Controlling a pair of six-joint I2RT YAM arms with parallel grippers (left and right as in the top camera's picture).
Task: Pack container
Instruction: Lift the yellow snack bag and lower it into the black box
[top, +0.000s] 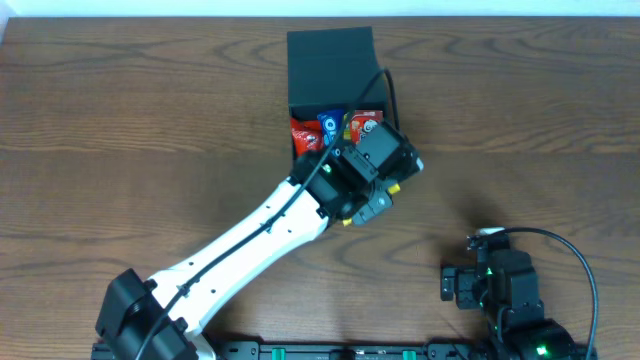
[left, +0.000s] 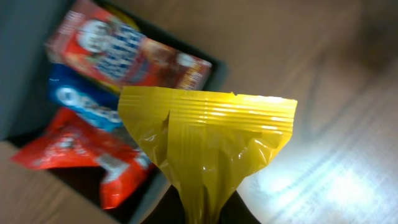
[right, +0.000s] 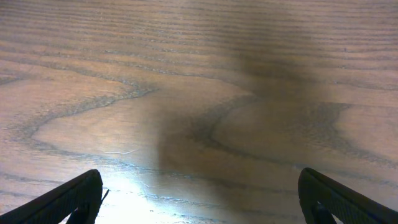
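Wooden table (top: 120, 120) is filling all views, brown grain, with glare on it in both wrist views. The left arm (top: 250, 235), white with black joints, is reaching diagonally from the near left edge up to the middle.

The container (top: 330, 60) is sitting at the far middle of the table, black. Its flap lid is standing open on the far side and its open top is facing up. The left wrist is hanging over its near right corner.

The right arm is sitting near the right front edge, well apart from the container. The right gripper (right: 202, 199) is hanging above bare table with jaws spread wide, holding nothing.

The left gripper (left: 206, 213) is pinching tight on a yellow packet (left: 205, 143) by its lower end. The crimped seal is pointing away from the camera, over the container rim and table.

Inside the container three packets are lying close together:
- a red packet with white print (left: 130, 53)
- a blue packet (left: 81, 102)
- another red packet (left: 81, 152)
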